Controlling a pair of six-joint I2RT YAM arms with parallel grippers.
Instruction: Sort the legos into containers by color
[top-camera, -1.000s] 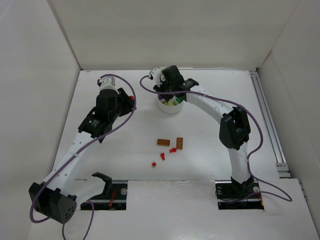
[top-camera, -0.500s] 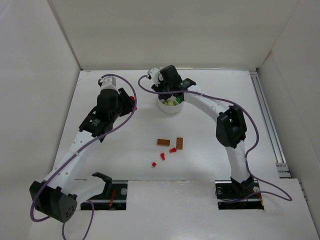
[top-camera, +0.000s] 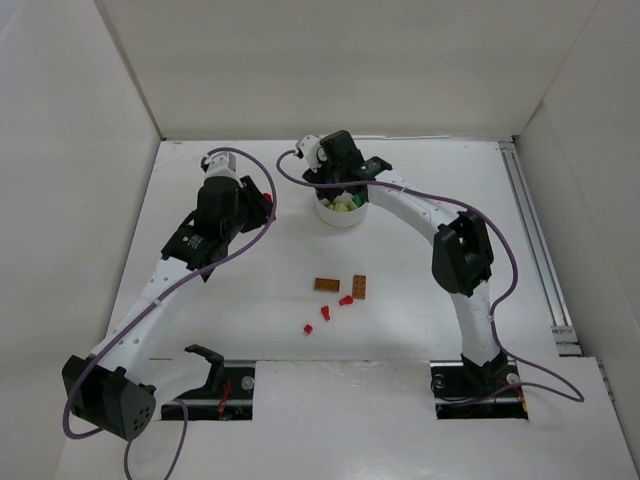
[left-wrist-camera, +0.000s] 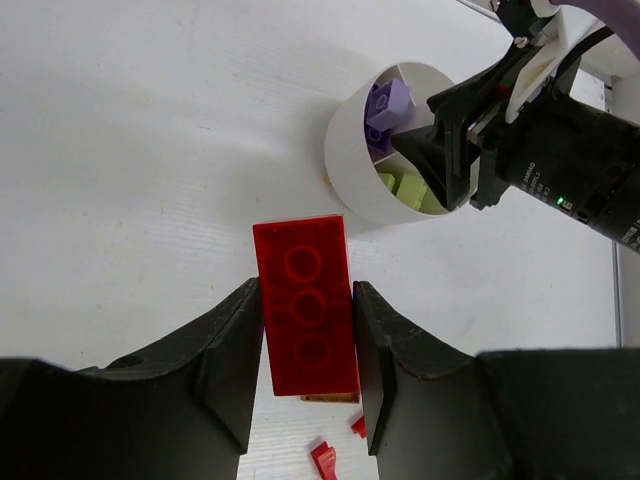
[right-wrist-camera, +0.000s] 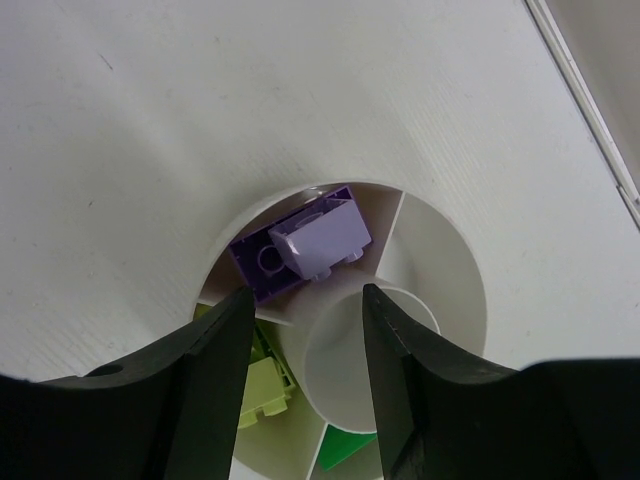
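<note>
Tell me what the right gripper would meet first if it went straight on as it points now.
Most likely the white dish: the right gripper, open, points down into it, with the rim of the centre well between its jaws. Its height above is unclear.

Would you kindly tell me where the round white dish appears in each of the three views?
Top external: the dish sits rear-centre on the table.
Left wrist: upper right, beyond the red brick clamped in the left gripper.
Right wrist: lower centre, below the right gripper.
Shared landmark: the lime-yellow bricks in one wedge.
</note>
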